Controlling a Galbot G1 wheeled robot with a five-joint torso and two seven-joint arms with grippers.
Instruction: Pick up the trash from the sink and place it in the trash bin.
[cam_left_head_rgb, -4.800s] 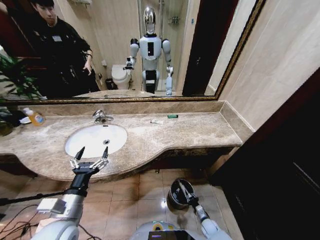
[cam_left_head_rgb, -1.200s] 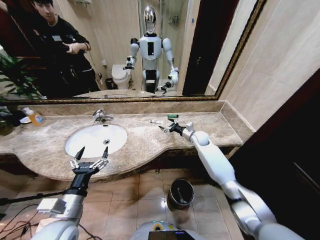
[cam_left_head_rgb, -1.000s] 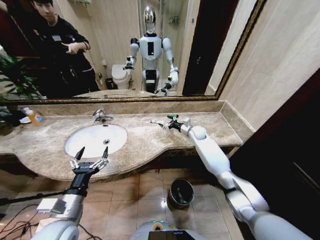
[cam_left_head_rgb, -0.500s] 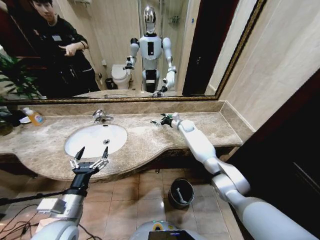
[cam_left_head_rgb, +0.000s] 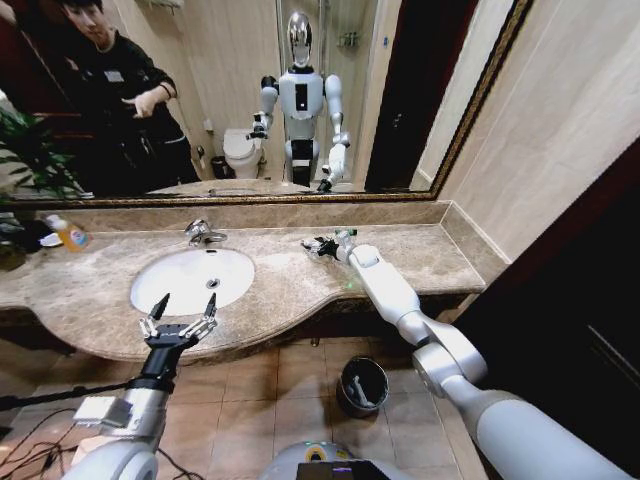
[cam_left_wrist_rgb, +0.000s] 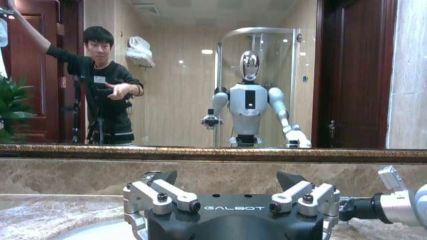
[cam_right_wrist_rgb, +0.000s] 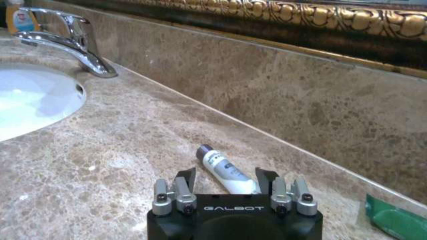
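The marble countertop (cam_left_head_rgb: 400, 262) runs under the mirror, with the white sink (cam_left_head_rgb: 190, 278) and its chrome faucet (cam_right_wrist_rgb: 73, 42) serving as the landmark. Down on the floor tiles, below the counter's front edge and well away from the sink, stands the trash bin (cam_left_head_rgb: 362, 384). The right gripper (cam_left_head_rgb: 322, 246) reaches across the counter, to the right of the sink, its jaws spread around a white tube (cam_right_wrist_rgb: 223, 171) without clamping it, as far as I can tell. The tube lies flat, its long axis running out from between the jaws, dark cap pointing away from the gripper. A small green piece (cam_right_wrist_rgb: 395, 220) lies just beside it. The left gripper (cam_left_head_rgb: 180, 322) hovers at the sink's front edge, fingers spread.
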